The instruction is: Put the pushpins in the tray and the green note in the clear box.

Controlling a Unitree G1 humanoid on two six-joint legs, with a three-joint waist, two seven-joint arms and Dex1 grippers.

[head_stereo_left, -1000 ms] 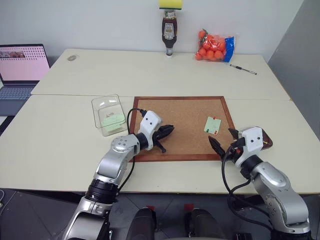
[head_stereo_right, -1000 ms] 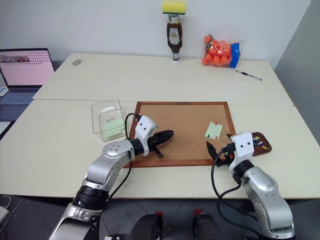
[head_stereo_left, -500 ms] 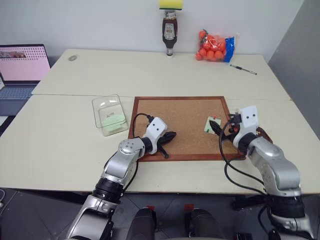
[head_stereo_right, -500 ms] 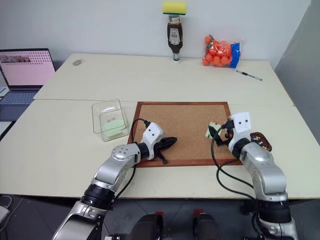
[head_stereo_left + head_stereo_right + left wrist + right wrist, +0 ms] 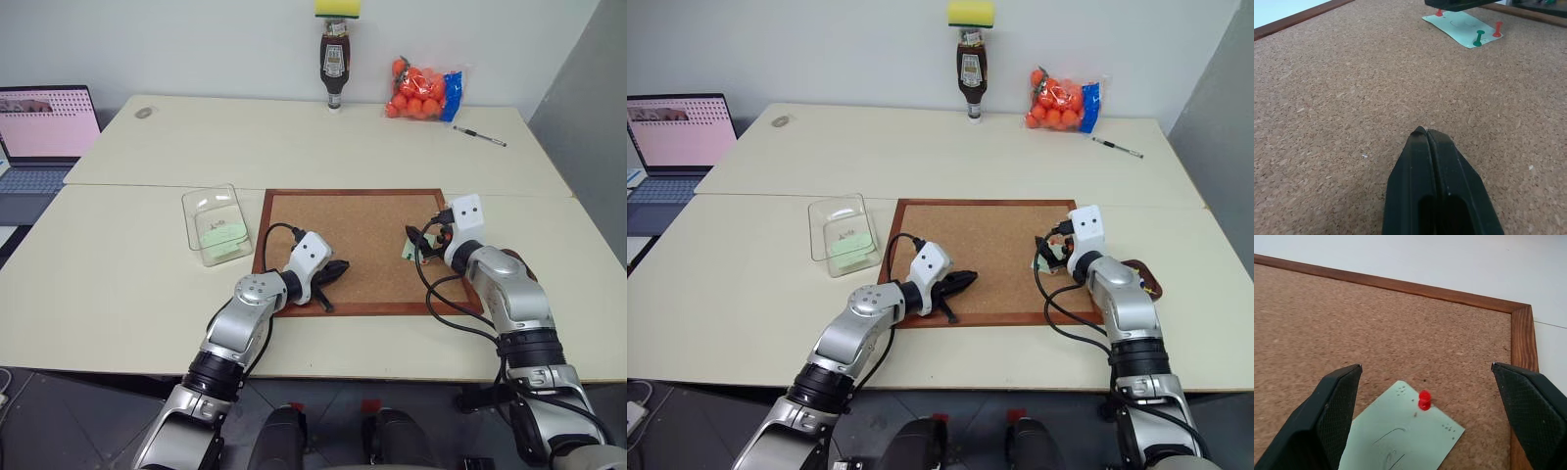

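Right tool gapes wide above a pinned green paper on the corkboard; left tool is clenched. Clear box holds the green note.

You see a speckled tan corkboard in a reddish-brown frame. The note on it is pale green (faint dark scribbles), held by red pins and one green pin. The fingers are black, pads cross-hatched.
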